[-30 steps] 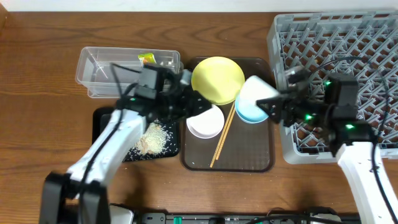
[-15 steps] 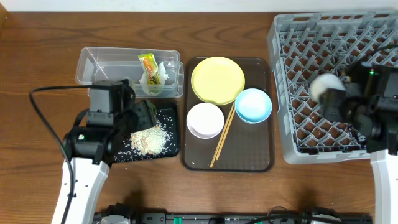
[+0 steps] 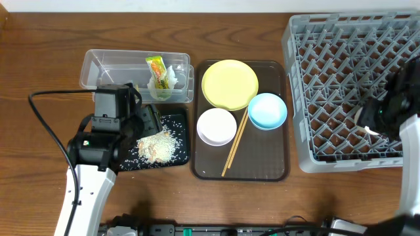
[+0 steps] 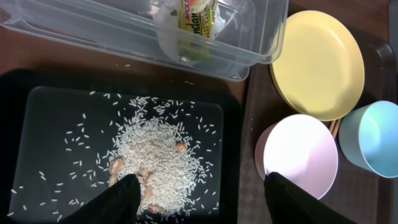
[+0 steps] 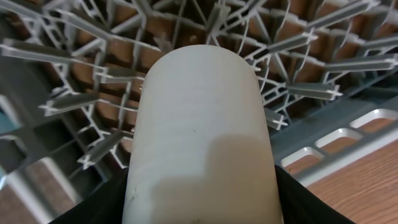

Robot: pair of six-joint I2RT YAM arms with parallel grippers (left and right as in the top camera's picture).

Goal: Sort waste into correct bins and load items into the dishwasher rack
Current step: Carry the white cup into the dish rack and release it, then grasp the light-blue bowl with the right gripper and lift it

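My right gripper [image 5: 202,208] is shut on the small white cup [image 5: 199,124] and holds it over the pegs of the grey dishwasher rack [image 5: 81,37], near the rack's right side in the overhead view [image 3: 369,118]. My left gripper [image 4: 202,205] is open and empty above the rice scraps [image 4: 155,165] in the black tray [image 4: 37,124]. The snack wrapper [image 3: 156,68] and white tissue [image 3: 172,77] lie in the clear tub [image 3: 105,72]. The yellow plate [image 3: 230,84], blue bowl [image 3: 267,110], white bowl [image 3: 216,126] and chopsticks [image 3: 235,144] sit on the brown tray [image 3: 262,167].
The rack [image 3: 341,59] fills the right side of the table. The clear tub stands behind the black tray [image 3: 180,157] at the left. The left arm's cable [image 3: 46,131] loops over the table to its left. Bare wood [image 5: 367,186] shows beside the rack's edge.
The right gripper has carried the white cup from beside the blue bowl to the rack's right side. The left arm pulled back from the brown tray to above the black tray.
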